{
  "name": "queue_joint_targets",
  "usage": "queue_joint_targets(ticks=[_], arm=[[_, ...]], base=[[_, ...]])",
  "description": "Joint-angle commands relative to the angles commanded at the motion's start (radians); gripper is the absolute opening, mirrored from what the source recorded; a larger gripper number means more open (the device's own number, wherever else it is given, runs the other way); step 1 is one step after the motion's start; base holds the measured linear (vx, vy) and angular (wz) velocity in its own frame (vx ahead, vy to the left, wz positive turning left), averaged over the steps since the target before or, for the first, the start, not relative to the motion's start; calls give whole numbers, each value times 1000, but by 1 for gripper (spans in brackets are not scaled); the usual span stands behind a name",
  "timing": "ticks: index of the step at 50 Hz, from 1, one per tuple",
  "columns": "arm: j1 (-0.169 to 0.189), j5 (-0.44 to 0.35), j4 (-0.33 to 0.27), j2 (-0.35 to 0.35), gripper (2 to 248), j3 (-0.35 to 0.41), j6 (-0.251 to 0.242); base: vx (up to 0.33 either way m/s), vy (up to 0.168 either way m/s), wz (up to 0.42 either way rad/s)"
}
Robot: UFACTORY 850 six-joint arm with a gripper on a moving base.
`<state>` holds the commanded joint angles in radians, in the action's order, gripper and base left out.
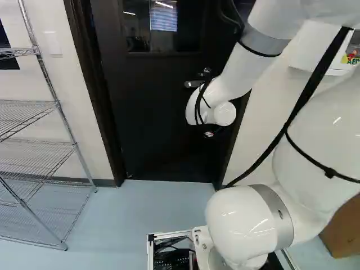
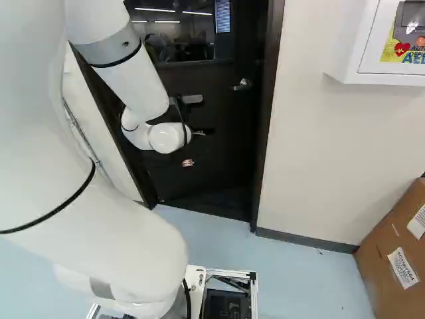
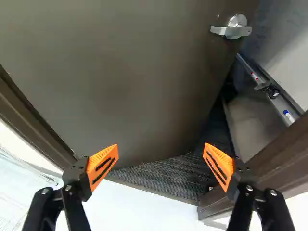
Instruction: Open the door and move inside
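The door (image 3: 120,72) is ajar; box (image 2: 373,279) and cabinet (image 2: 352,50) bear labels (image 2: 403,268).

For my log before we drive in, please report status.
Pincer open, holding nothing. Door ajar, swung away from me. Door itself partly blocks passage.

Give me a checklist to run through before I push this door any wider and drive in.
1. Door unlatched: ok, its free edge stands away from the frame.
2. Claw free: ok, open with nothing gripped.
3. Claw off the lever handle: ok, the handle is ahead, beyond the fingers.
4. Door fully open: not ok, it stands only partway into the room beyond.
5. Wire shelf out of the doorway: ok, it stands beside it, at the left of the left base view.
6. Path behind the door: cannot tell, the door hides much of it.
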<state>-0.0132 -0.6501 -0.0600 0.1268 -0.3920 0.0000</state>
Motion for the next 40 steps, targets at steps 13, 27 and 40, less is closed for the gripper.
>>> queue_joint_targets(ticks=[13, 27, 40], arm=[[-1, 0, 15, 76, 247, 69, 0], [-1, 0, 15, 98, 247, 89, 0], [-1, 0, 15, 98, 247, 89, 0]], base=[[0, 0, 0], [0, 0, 0], [0, 0, 0]])
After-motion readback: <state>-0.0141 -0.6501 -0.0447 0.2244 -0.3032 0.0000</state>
